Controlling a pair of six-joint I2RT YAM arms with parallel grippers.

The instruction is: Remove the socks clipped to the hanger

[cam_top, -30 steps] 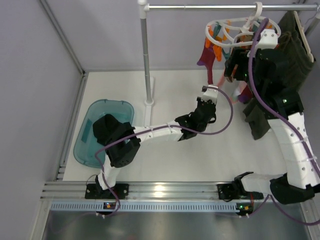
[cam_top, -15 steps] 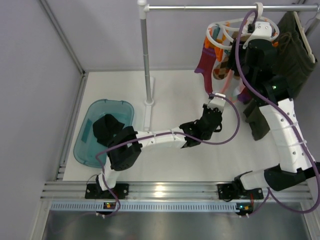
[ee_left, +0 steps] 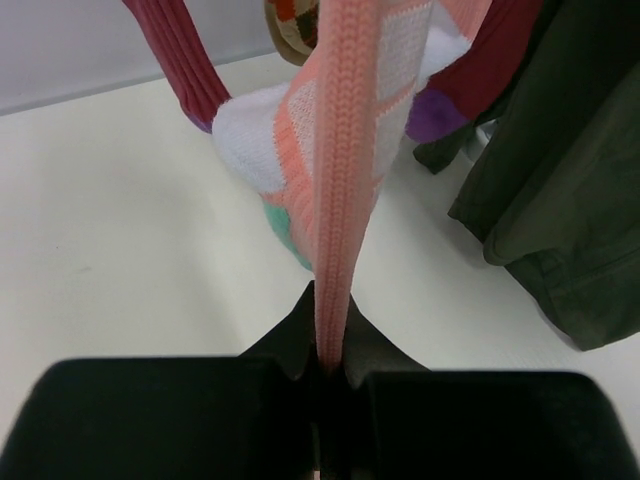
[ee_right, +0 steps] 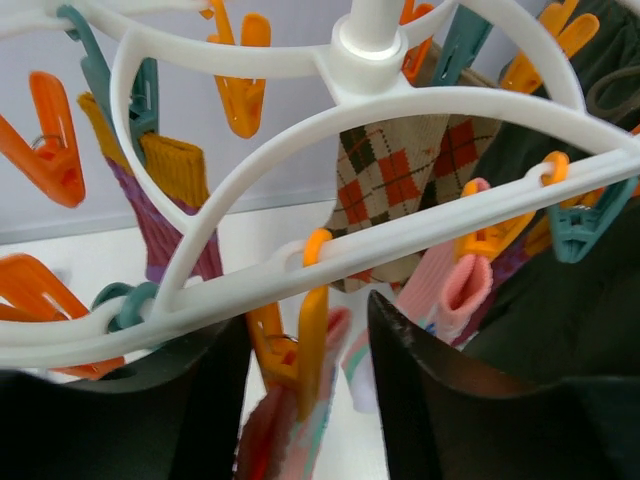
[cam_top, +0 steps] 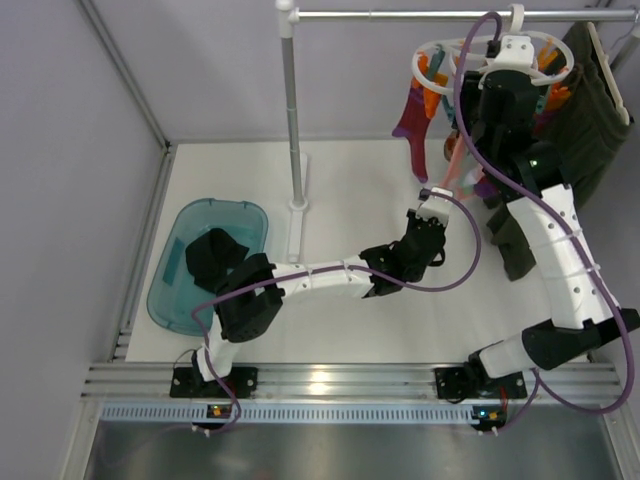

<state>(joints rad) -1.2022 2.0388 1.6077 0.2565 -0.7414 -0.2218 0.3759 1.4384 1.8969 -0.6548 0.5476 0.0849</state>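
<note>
The white ring hanger (cam_top: 440, 52) hangs from the rail at the top right, also in the right wrist view (ee_right: 430, 100), with orange and teal pins. Clipped socks hang from it: maroon (cam_top: 410, 115), argyle (ee_right: 395, 185), pink-and-white (ee_left: 345, 130). My left gripper (cam_top: 433, 200) is shut on the pink-and-white sock's lower end (ee_left: 332, 320), which is pulled taut. My right gripper (ee_right: 305, 375) is open, its fingers either side of an orange clothespin (ee_right: 300, 340) that holds a pink striped sock. A black sock (cam_top: 212, 255) lies in the teal bin.
A teal bin (cam_top: 238, 212) sits at the left on the white table. A metal stand pole (cam_top: 291, 120) rises from the table's back middle. A large dark olive garment (cam_top: 590, 100) hangs right of the hanger, also in the left wrist view (ee_left: 560, 200).
My right gripper has moved slightly at the hanger ring. My left gripper has moved slightly right with the hanging pink-and-white sock.
</note>
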